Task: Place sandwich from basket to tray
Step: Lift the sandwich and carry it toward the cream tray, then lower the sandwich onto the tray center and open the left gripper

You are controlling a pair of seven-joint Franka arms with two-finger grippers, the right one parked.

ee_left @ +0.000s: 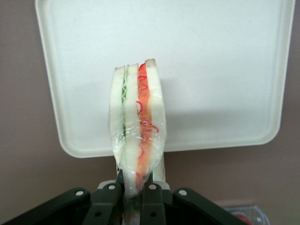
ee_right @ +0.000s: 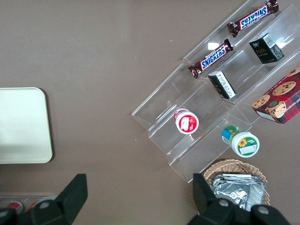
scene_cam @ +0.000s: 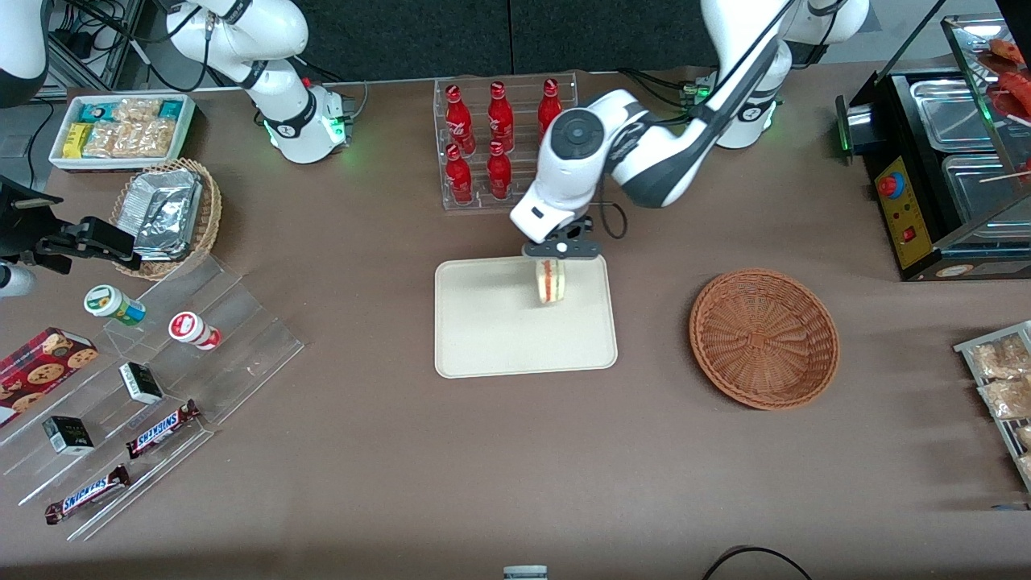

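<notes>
From the front, round reddish-brown wicker basket (scene_cam: 763,337) bare, toward the working arm's end; at the wrist, green filling visible; black two-finger gripper (ee_left: 136,193) pinching plastic-wrapped white-bread sandwich wedge (ee_left: 137,129) above flat cream rectangular tray (ee_left: 220,70).

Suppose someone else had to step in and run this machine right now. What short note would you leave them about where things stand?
Gripper: shut on the sandwich, hanging over the tray's edge nearest the red bottles.
Sandwich: wrapped in clear film, held by one end, layers on edge. Whether it touches the tray cannot be told.
Basket: nothing in it, beside the tray toward the working arm's end of the table.
Done: sandwich taken out of the basket and carried over the tray.
Left: lower it onto the tray, open the gripper, pull the arm away.
</notes>
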